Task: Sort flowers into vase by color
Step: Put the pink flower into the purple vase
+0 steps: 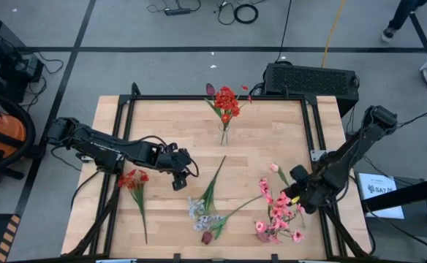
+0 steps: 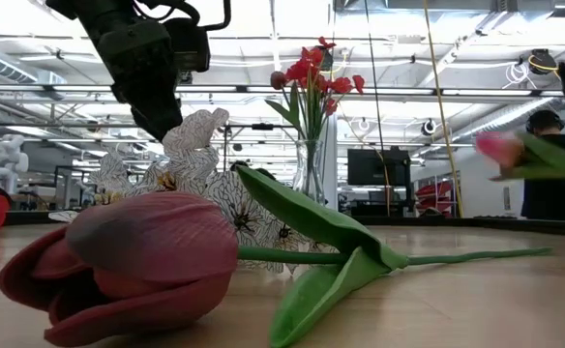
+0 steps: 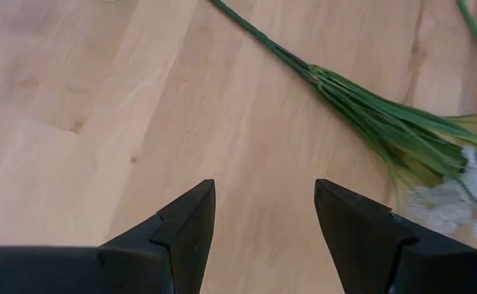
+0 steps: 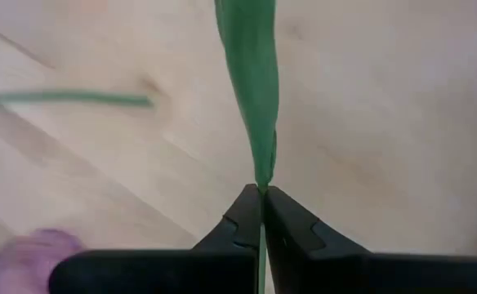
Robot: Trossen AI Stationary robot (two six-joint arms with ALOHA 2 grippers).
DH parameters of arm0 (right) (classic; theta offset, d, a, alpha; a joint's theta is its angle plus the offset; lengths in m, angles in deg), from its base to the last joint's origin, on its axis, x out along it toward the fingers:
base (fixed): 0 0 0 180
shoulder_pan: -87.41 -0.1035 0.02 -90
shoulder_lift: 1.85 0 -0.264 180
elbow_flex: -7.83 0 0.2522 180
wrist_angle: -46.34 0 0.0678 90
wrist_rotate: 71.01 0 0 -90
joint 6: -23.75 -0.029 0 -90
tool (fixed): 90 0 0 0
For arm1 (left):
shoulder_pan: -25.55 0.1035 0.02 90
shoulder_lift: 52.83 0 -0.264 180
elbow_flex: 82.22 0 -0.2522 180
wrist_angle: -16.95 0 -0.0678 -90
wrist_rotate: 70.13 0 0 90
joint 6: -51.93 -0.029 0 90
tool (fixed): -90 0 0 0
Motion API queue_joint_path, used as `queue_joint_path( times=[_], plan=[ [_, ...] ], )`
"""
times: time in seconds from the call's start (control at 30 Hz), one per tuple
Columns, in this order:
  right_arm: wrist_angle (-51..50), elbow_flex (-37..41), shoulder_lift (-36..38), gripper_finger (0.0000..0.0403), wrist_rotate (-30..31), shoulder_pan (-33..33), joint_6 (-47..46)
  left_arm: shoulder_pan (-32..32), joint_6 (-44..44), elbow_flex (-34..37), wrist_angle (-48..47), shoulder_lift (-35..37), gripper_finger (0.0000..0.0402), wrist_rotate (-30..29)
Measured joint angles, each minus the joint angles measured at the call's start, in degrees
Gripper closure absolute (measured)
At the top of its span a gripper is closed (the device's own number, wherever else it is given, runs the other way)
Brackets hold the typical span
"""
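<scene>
A glass vase (image 1: 224, 133) near the table's far edge holds red clusters (image 1: 226, 98) and a maroon bud (image 1: 210, 89). Lying flat on the table are a red sprig (image 1: 133, 179), a white-grey spray (image 1: 199, 212), a maroon tulip (image 1: 207, 237) (image 2: 128, 266) and pink blossoms (image 1: 279, 217). My left gripper (image 1: 180, 177) (image 3: 265, 192) hovers open over bare wood, left of the white-grey spray's stem (image 3: 369, 114). My right gripper (image 1: 299, 188) (image 4: 262, 189) is shut on a pink-bud flower (image 1: 274, 167) (image 2: 500, 147) above the table's right side. My right gripper pinches the pink-bud flower by its green leafy stem (image 4: 261, 175) between the two fingertips. The green part runs straight out from the fingers. The low view shows the bud (image 2: 500, 147) lifted clear of the table, the flower lying roughly level in the hold.
The maroon tulip's long stem (image 1: 239, 208) runs between the white-grey spray and the pink blossoms, to the left of the right gripper. Bare wood lies in the middle between the vase and the grippers. A black box (image 1: 312, 79) sits beyond the far right corner.
</scene>
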Motion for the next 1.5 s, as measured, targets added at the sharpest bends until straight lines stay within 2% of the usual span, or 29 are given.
queue_joint_path(
  times=[0.17, 0.4, 0.57, 0.7, 0.83, 0.97, 1.07, 1.3, 1.5],
  plan=[
    [-0.7, -0.1, 5.4, 0.0402, 9.3, -3.2, -2.0, -1.4, 3.4, 0.0, 0.0, 0.0, 0.0185, -0.1],
    [-4.0, -1.2, 9.3, 0.0403, 21.2, -7.5, -1.9, -4.6, 6.7, 0.0, 1.4, 0.0, 0.0185, -0.5],
    [-16.3, -9.2, 9.3, 0.0403, 26.5, -10.8, -1.7, -8.5, 11.1, 0.0, 5.8, 0.0, 0.0185, -4.4],
    [-25.3, -18.0, 8.3, 0.0403, 30.5, -13.1, 2.2, -11.3, 16.4, 0.0, 8.5, -0.1, 0.0185, -7.6],
    [-28.5, -24.3, 6.0, 0.0403, 34.2, -15.2, 7.3, -14.2, 22.5, 0.0, 11.3, -1.7, 0.0185, -9.1],
    [-28.6, -26.7, 3.6, 0.0402, 39.2, -18.8, 8.8, -17.5, 27.1, -0.7, 14.4, -5.7, 0.0185, -8.9],
    [-29.0, -26.7, 2.0, 0.0402, 41.8, -22.5, 6.3, -19.8, 29.8, -3.6, 14.4, -9.8, 0.0185, -8.8],
    [-35.4, -26.7, -1.9, 0.0402, 43.1, -31.0, -7.6, -22.7, 30.4, -11.8, 14.5, -18.9, 0.0185, -8.7],
    [-35.0, -26.7, -4.7, 0.0402, 50.1, -35.4, -12.3, -22.8, 30.4, -16.5, 14.4, -23.5, 0.0185, -8.9]
  ],
)
